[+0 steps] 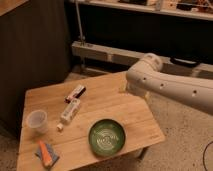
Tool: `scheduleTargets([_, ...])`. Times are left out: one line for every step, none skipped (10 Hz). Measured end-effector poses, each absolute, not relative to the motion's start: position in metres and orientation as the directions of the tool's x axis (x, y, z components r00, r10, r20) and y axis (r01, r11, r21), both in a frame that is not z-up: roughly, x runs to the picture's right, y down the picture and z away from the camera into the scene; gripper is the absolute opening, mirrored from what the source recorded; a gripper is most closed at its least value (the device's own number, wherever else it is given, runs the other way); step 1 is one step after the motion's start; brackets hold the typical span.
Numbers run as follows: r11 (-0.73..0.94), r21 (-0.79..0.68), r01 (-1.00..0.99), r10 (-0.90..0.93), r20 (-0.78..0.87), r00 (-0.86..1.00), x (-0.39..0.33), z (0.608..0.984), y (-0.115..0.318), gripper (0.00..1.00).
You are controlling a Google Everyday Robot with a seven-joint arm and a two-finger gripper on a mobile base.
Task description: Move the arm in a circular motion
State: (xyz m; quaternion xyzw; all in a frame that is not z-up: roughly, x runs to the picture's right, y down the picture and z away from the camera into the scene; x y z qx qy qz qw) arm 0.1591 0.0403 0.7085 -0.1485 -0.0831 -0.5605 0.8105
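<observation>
Reading from left to right across the wooden surface: a clear plastic cup stands near the left edge, with a small blue-and-orange item lying in front of it at the near left corner. Toward the middle lie two small items, a red-and-white one farther back and a pale bottle just in front of it, with a pale cap on the latter's near end. A green bowl sits upright near the front edge.

At right, the arm enters from the frame's right side and reaches over the surface's far right corner, its rounded elbow joint uppermost and a row of small dark holes along the tubular segment. The hand's fingers are apart.

Handling, as a judgement: the task's thing is the arm itself, so nothing need be grasped. Its segments appear thick, rigid and heavy; a circular sweep would carry considerable bulk, and the cup and bowl look light enough to be knocked over if the path dips low.
</observation>
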Motion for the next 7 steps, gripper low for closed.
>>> scheduleTargets([0.332,-0.157,0.930,-0.875,0.318,0.366,0.172,0.698,0.062,0.80])
scheduleTargets([0.330,-0.158,0.931,-0.870,0.332,0.365,0.174,0.693,0.076,0.80])
scheduleTargets([0.322,-0.155,0.934,-0.866,0.349,0.357,0.172,0.687,0.093,0.80])
scheduleTargets([0.312,-0.148,0.938,-0.862,0.372,0.345,0.166,0.682,0.111,0.80])
scheduleTargets([0.289,-0.130,0.949,-0.859,0.403,0.317,0.150,0.679,0.130,0.80])
scheduleTargets([0.273,-0.116,0.955,-0.855,0.425,0.297,0.135,0.678,0.142,0.80])
scheduleTargets([0.259,-0.095,0.961,-0.851,0.448,0.274,0.117,0.679,0.151,0.80])
